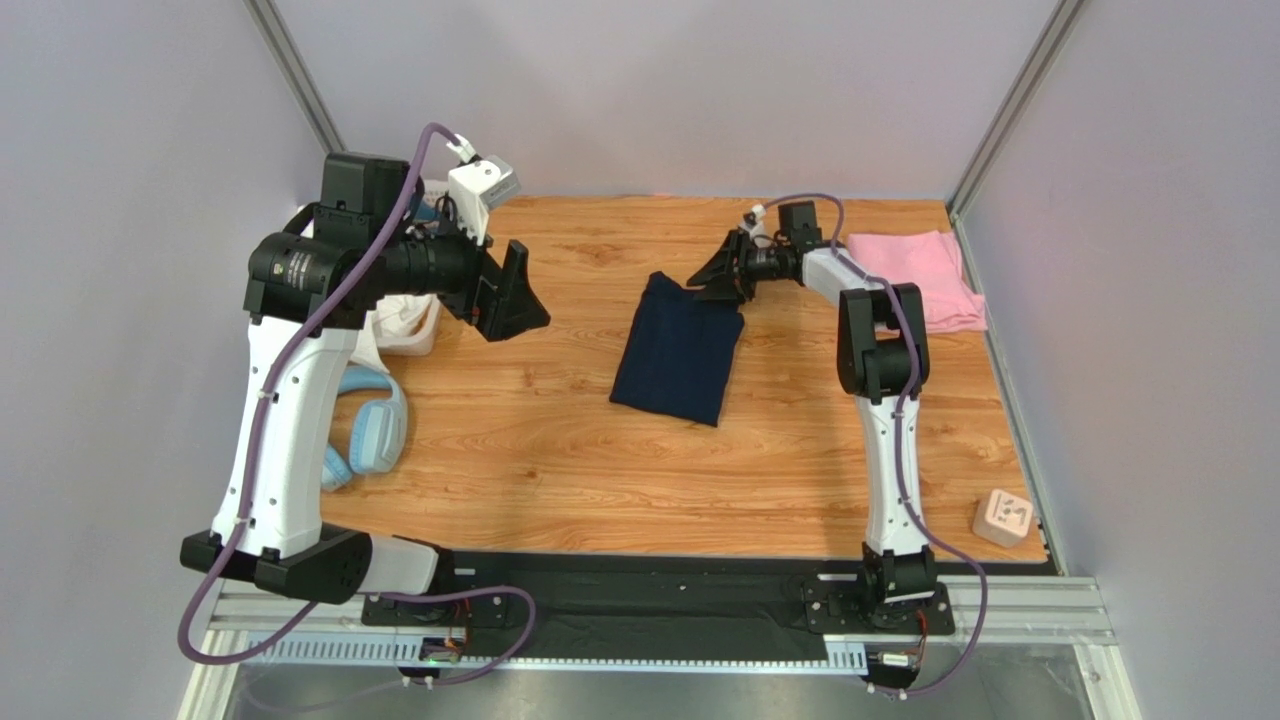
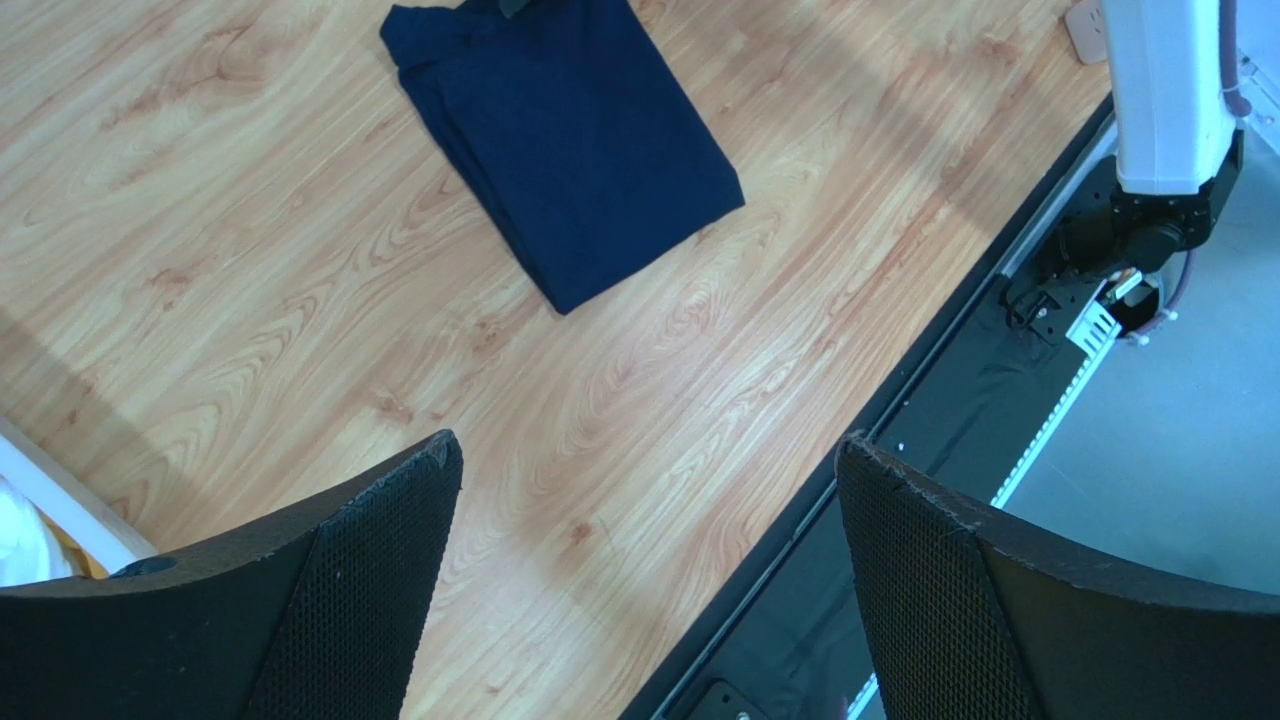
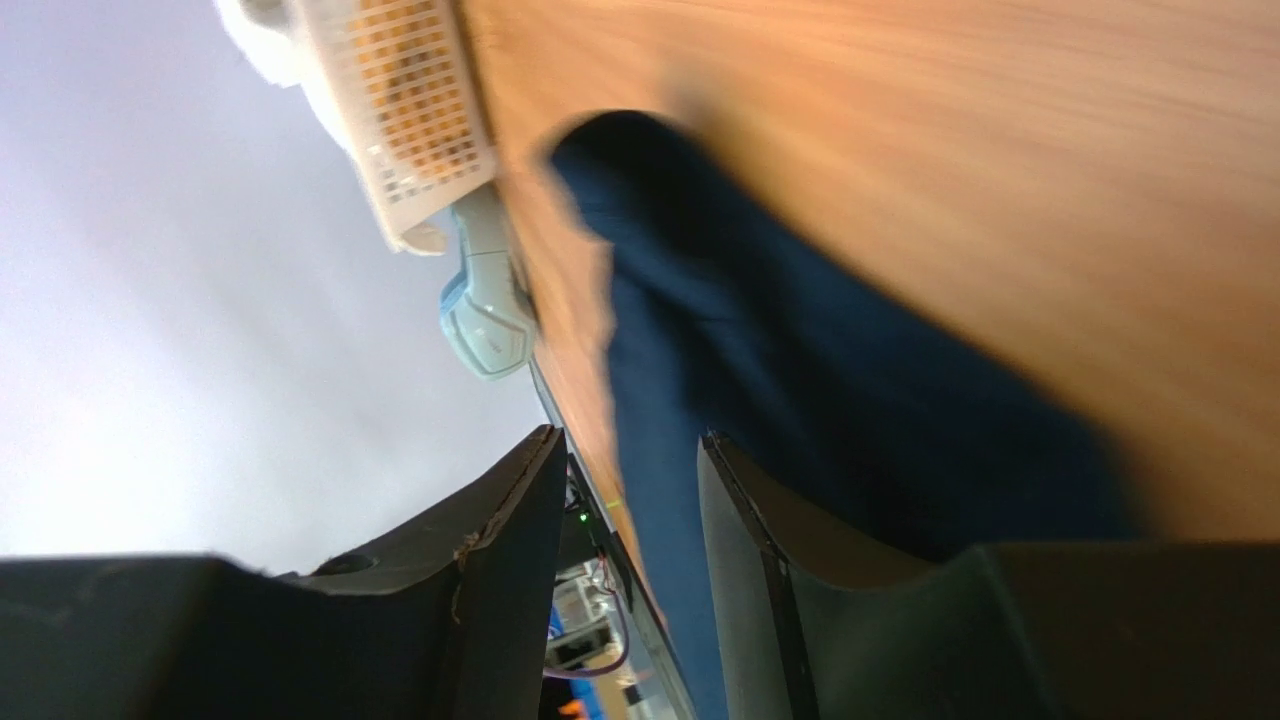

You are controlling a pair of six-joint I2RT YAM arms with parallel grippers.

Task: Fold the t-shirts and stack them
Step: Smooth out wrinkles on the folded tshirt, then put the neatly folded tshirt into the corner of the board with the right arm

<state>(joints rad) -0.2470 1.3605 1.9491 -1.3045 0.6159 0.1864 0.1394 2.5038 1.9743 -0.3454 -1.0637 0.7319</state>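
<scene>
Right gripper (image 1: pixel 709 281) narrowly parted at far edge of navy t-shirt (image 1: pixel 679 353) (left gripper (image 1: pixel 519 300) wide, aloft).

Walls (image 1: pixel 676 90): plain pale lilac, back and both sides. Tabletop (image 1: pixel 526 465): light wood grain, centre frame. Metal corner posts (image 1: pixel 293 68): upper left, upper right. Lighting even.

The dark navy t-shirt (image 1: pixel 679 348) lies folded into a neat, flat rectangle, slightly tilted, at the middle of the worktop (image 1: pixel 526 435). The smaller light pink t-shirt (image 1: pixel 917 270) lies folded flat at the far right corner, well apart.
</scene>
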